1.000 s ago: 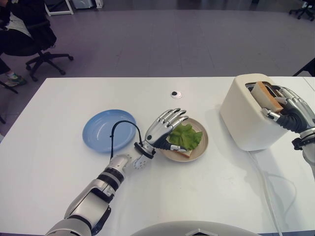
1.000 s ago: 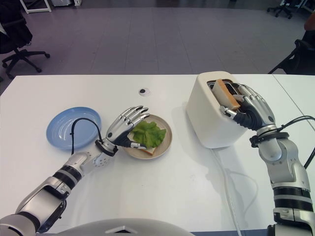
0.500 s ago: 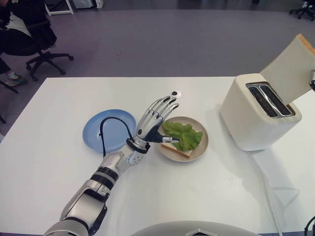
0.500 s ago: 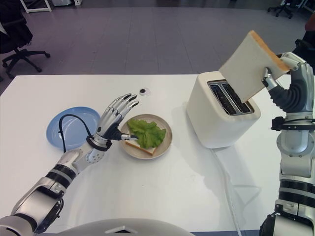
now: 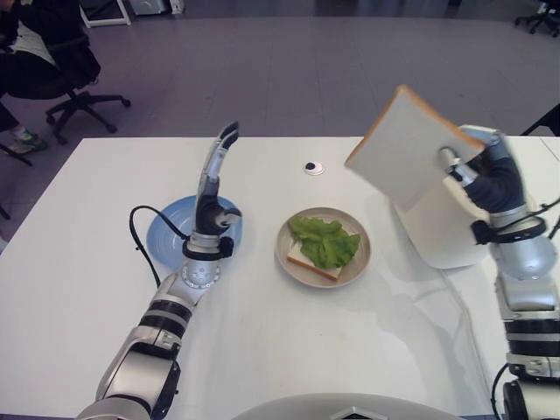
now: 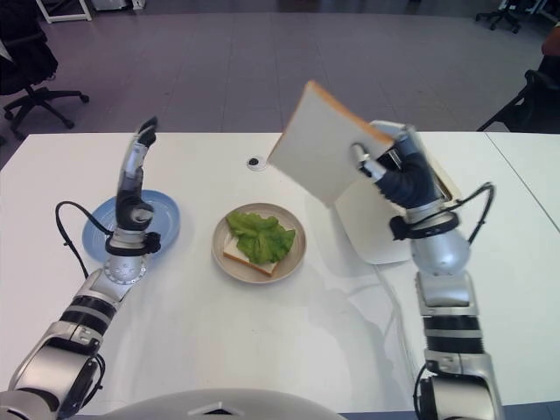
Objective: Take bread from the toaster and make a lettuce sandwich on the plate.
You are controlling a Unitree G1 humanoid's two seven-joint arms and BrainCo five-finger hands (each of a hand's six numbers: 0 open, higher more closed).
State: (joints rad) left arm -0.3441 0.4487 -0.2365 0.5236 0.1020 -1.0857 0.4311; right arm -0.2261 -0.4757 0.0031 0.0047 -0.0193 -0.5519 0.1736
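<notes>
The robot's right hand (image 5: pixel 484 171) gripped a large white slice of bread (image 5: pixel 401 153) by its lower right edge. It held the slice tilted in the air, in front of the cream-coloured toaster (image 5: pixel 435 226) and above the white table (image 5: pixel 306 337). The slice hung up and to the right of the round beige plate (image 5: pixel 360 261). On that plate lay a second slice of bread (image 5: pixel 302 260) with a green lettuce leaf (image 5: pixel 325 241) on top. The left hand (image 5: pixel 214 182) stood upright, fingers straight and holding nothing. It was raised over the light blue plate (image 5: pixel 164 238), apart from the sandwich.
</notes>
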